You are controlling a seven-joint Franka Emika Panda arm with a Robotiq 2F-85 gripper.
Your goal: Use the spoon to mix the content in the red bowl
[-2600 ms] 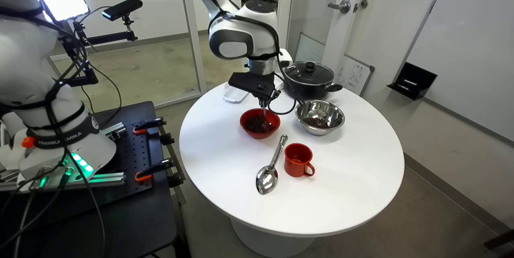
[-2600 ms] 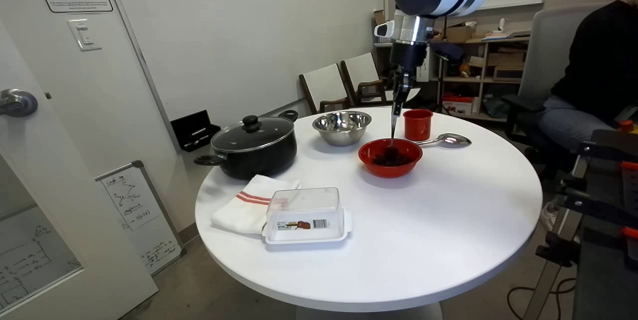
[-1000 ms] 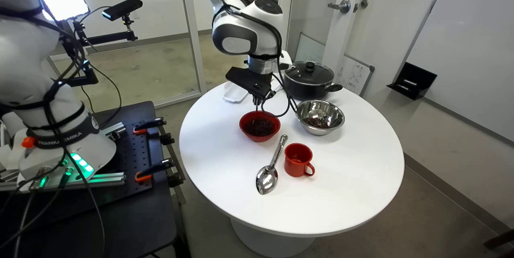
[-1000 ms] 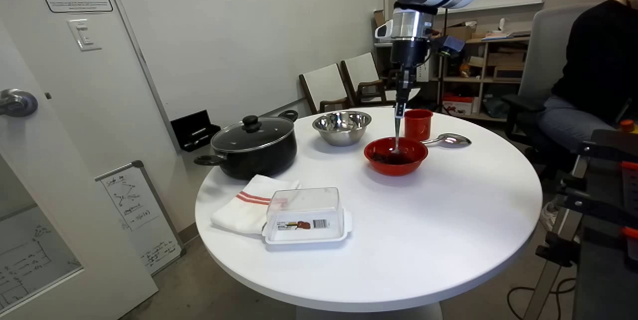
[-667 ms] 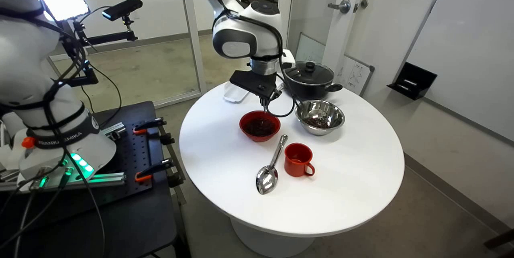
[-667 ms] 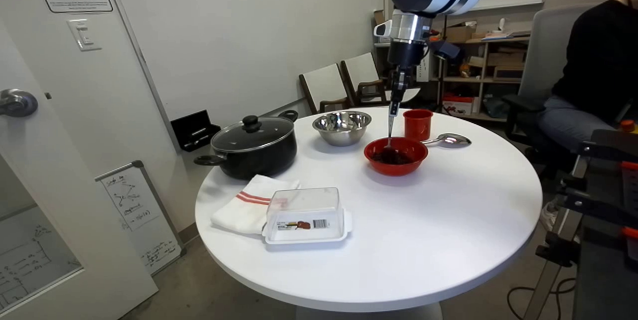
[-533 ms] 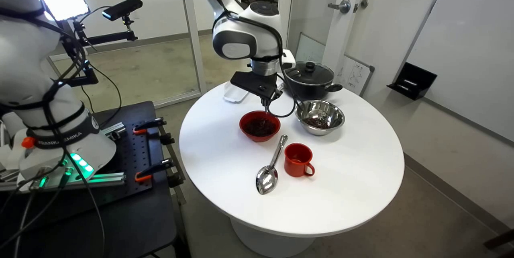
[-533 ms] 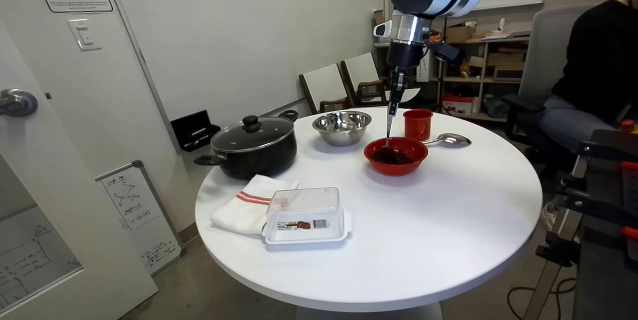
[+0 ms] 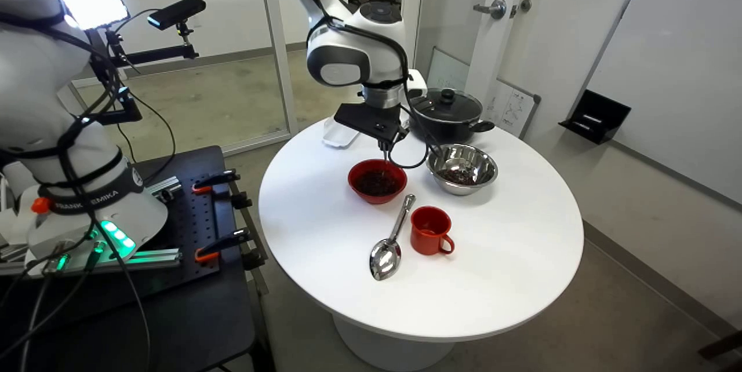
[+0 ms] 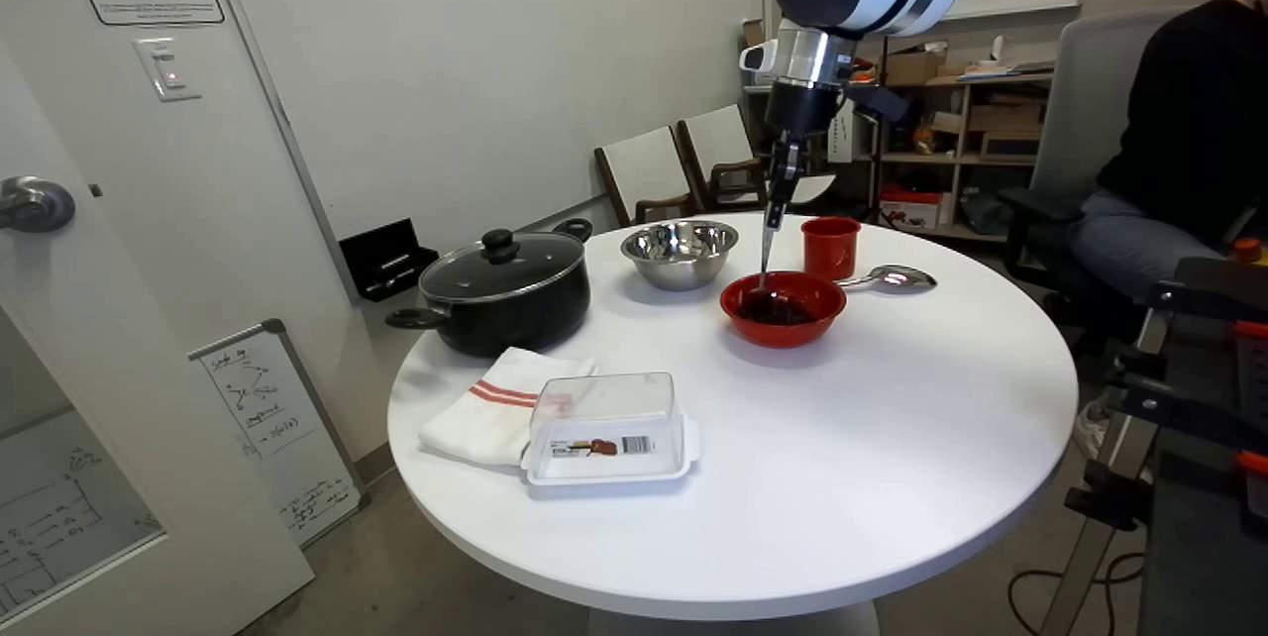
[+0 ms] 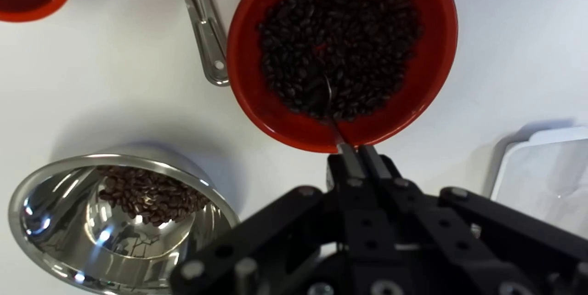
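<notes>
My gripper [image 11: 356,149] is shut on the thin handle of a metal spoon [image 11: 336,132]. The same spoon shows below the fingers in an exterior view [image 10: 766,252], slightly tilted with its head down in the red bowl [image 10: 783,334]. The spoon head is mostly buried in dark beans [image 11: 363,47] that cover the bowl's bottom. The red bowl stands upright on the white table and also shows in an exterior view [image 9: 377,200]. My gripper [image 9: 385,146] is above the bowl's rim, on the side toward the pot.
A large steel spoon [image 9: 385,258] lies beside the bowl, its handle end close to the rim. A red mug [image 9: 430,239], a steel bowl [image 9: 490,172] with brown beans, a lidded black pot [image 10: 510,304], a towel [image 10: 495,418] and a plastic butter dish [image 10: 609,428] stand around.
The spoon has moved a little in the beans toward the steel bowl, with the gripper following. The red bowl has shifted slightly. The gripper has stayed shut on the spoon.
</notes>
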